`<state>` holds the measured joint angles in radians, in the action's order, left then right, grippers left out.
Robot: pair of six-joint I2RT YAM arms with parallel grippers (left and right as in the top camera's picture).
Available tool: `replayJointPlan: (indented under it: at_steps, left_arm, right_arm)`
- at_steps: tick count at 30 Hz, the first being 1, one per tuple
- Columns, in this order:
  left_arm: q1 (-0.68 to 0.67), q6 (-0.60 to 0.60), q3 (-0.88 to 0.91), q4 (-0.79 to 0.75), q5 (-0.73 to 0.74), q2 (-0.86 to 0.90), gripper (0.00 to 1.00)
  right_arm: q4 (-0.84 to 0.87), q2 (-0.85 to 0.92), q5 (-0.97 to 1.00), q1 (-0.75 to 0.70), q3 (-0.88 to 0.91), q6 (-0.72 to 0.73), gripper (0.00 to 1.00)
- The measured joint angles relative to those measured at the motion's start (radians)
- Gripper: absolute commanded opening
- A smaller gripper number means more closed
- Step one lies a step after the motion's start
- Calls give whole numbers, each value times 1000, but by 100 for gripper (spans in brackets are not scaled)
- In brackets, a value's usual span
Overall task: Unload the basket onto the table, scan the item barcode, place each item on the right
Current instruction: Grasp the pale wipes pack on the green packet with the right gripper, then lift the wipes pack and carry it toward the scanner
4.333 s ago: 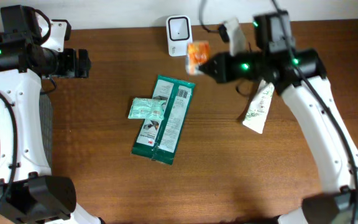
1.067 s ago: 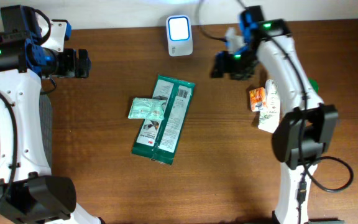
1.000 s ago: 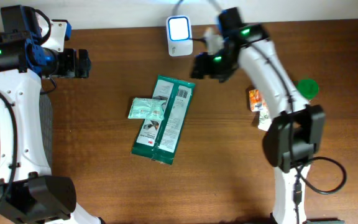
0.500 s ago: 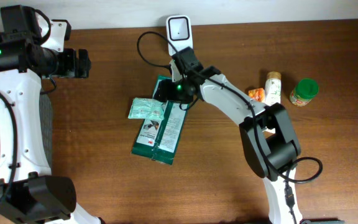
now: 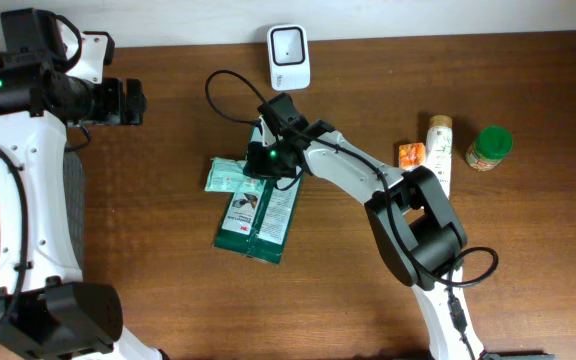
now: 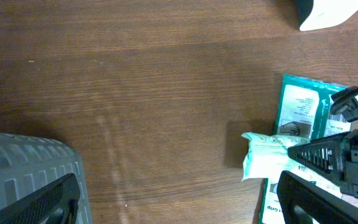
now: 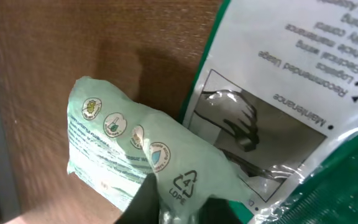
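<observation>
A small light green packet [image 5: 230, 176] lies with one end on a large dark green package [image 5: 264, 206] at mid-table. My right gripper [image 5: 264, 161] is down on the packet's right end and shut on it. In the right wrist view the packet [image 7: 120, 149] is pinched at its crumpled edge between my dark fingers [image 7: 146, 202], over the large package [image 7: 284, 93]. The white scanner [image 5: 289, 45] stands at the back edge. My left gripper [image 5: 134, 102] hovers at the far left, open and empty, with its fingers [image 6: 319, 199] wide apart.
An orange packet [image 5: 410, 153], a white tube [image 5: 437, 148] and a green-lidded jar [image 5: 490, 147] sit together at the right. A grey ribbed basket [image 6: 23, 171] is under the left gripper. The right arm's black cable loops above the packages.
The right arm swung left from near the scanner to the light green packet, and its jaws closed on the packet's edge. The left arm stayed still.
</observation>
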<state>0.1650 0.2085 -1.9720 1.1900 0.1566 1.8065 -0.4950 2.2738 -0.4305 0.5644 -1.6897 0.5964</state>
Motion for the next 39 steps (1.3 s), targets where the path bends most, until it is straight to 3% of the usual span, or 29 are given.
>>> replayJointPlan:
  at_steps: [5,8,10,15,18,21,23,24,25,26,27,29,31,33,35,36,39]
  left_arm:
    - [0,0,0,0,0,0,99]
    - [0,0,0,1,0,0,99]
    - [0,0,0,0,0,0,99]
    - [0,0,0,0,0,0,99]
    - [0,0,0,0,0,0,99]
    - [0,0,0,0,0,0,99]
    - [0,0,0,0,0,0,99]
    - [0,0,0,0,0,0,99]
    - [0,0,0,0,0,0,99]
    - [0,0,0,0,0,0,99]
    - [0,0,0,0,0,0,99]
    - [0,0,0,0,0,0,99]
    - [0,0,0,0,0,0,99]
    - [0,0,0,0,0,0,99]
    - [0,0,0,0,0,0,99]
    - [0,0,0,0,0,0,99]
    - [0,0,0,2,0,0,99]
  right_arm:
    - [-9,-1,-59,-25,0,-86,4]
    - [-187,-49,-98,-78,-10,-215,4]
    - [-379,-139,-89,-127,-23,-349,4]
    - [-607,-257,104,-172,-62,-689,4]
    - [-619,-229,216,-170,-56,-906,4]
    - [-586,-210,311,-170,-35,-1278,4]
    - [-555,-208,339,-170,-25,-1463,30]
    - [-539,-208,345,-170,-24,-1523,52]
    - [-516,-208,351,-170,-24,-1577,66]
    - [-513,-208,354,-170,-24,-1607,67]
    - [-513,-208,355,-170,-24,-1615,71]
    - [-513,-208,351,-170,-28,-1563,98]
    - [-514,-208,327,-170,-60,-1394,98]
    - [-509,-208,274,-170,-101,-1130,98]
    - [-489,-208,209,-170,-114,-940,62]
    - [-426,-208,165,-170,-106,-827,34]
    - [-301,-208,116,-170,-47,-567,28]
